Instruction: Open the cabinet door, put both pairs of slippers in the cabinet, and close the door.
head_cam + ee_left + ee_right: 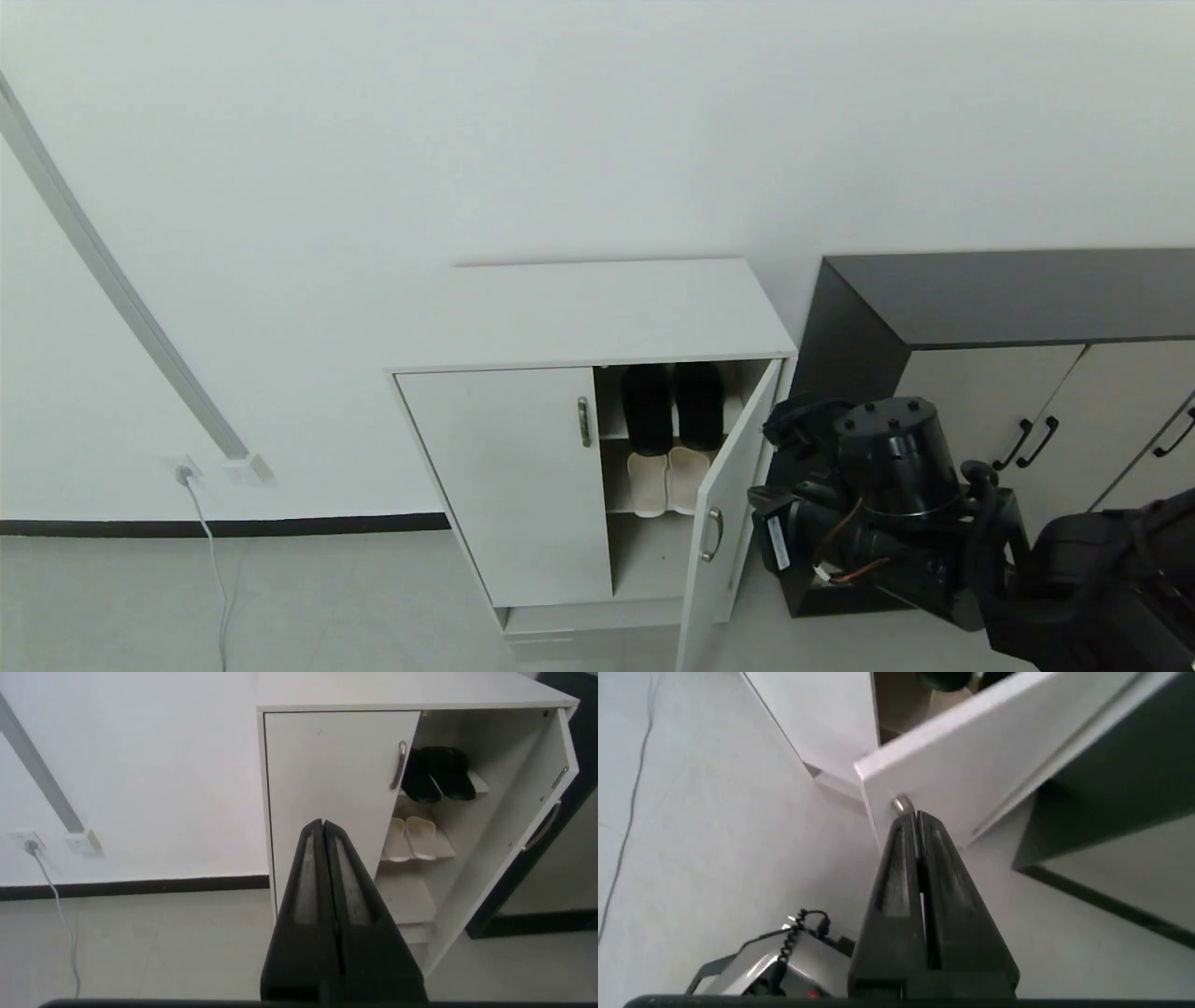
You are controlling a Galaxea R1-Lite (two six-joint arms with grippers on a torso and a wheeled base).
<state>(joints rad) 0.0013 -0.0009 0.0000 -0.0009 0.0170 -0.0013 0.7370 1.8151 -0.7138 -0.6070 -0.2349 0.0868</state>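
Note:
The white cabinet (597,313) stands against the wall with its left door (509,481) closed and its right door (728,504) swung partly open. A black pair of slippers (672,403) lies on the upper shelf and a white pair (665,478) on the shelf below; both pairs, black (439,773) and white (416,838), also show in the left wrist view. My right gripper (915,817) is shut and empty, its tip at the open door's (999,756) outer face beside the metal handle (901,805). My left gripper (322,826) is shut and empty, well back from the cabinet's front.
A black cabinet (1008,308) with grey doors stands close on the right of the open door. A wall socket with a cable (187,471) and a slanted grey trunking (112,280) are at the left. Open grey floor (280,607) lies before the cabinet.

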